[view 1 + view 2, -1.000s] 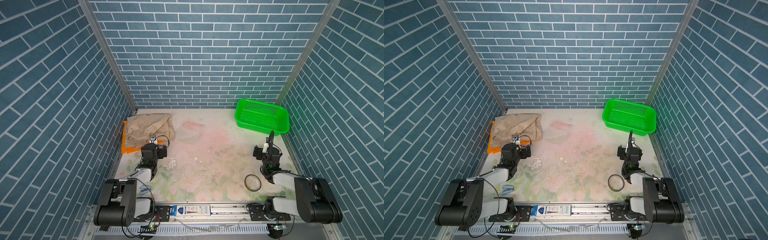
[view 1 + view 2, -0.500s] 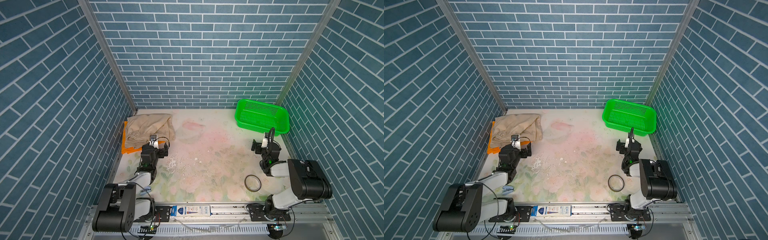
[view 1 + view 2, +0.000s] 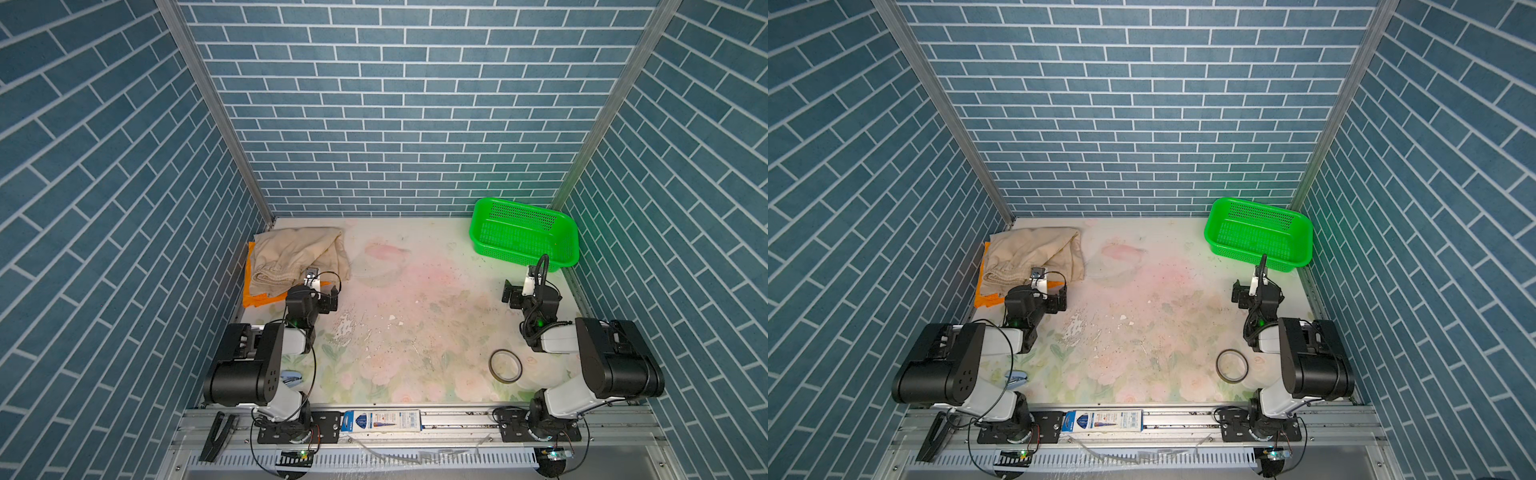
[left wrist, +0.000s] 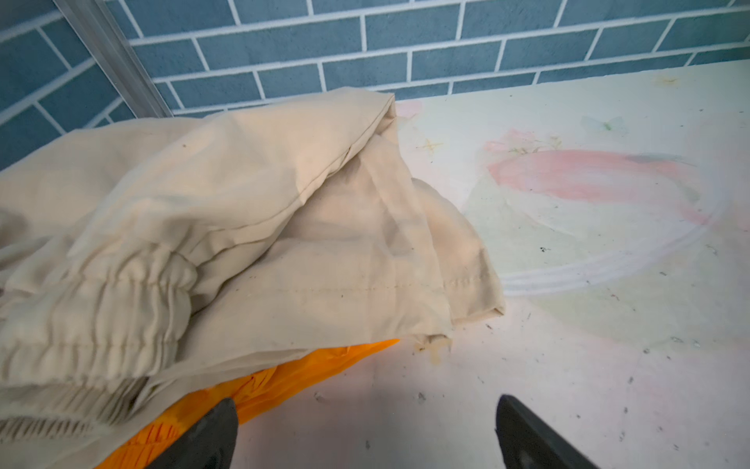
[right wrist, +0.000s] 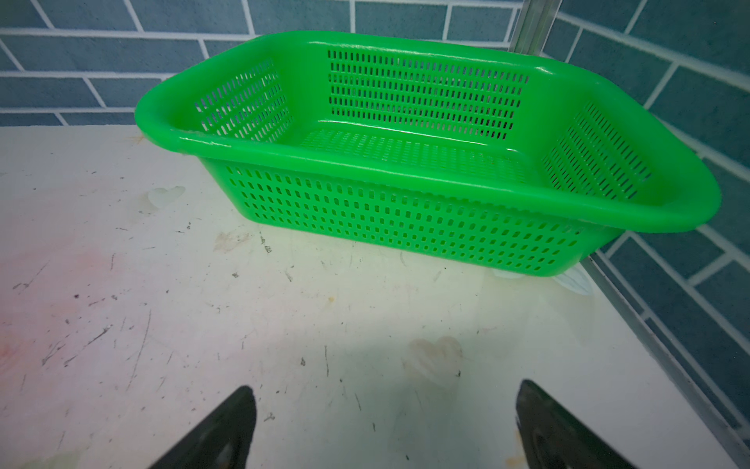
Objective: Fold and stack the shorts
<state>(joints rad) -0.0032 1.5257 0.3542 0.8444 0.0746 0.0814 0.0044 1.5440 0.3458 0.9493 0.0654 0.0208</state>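
Empty, jaws wide apart, the left end effector hangs low over the desk just beside the shorts. The right end effector, equally spread and empty, faces the basket. In the desk's far left corner the beige shorts lie folded on the orange shorts. Stacking looks done; at most the loose beige flap wants smoothing. The desk is scuffed and floral, walled by blue brick, with a ring near the right arm.

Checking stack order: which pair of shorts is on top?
The beige shorts are on top. The orange shorts lie underneath them, with only a strip showing along the pile's left and near edges.
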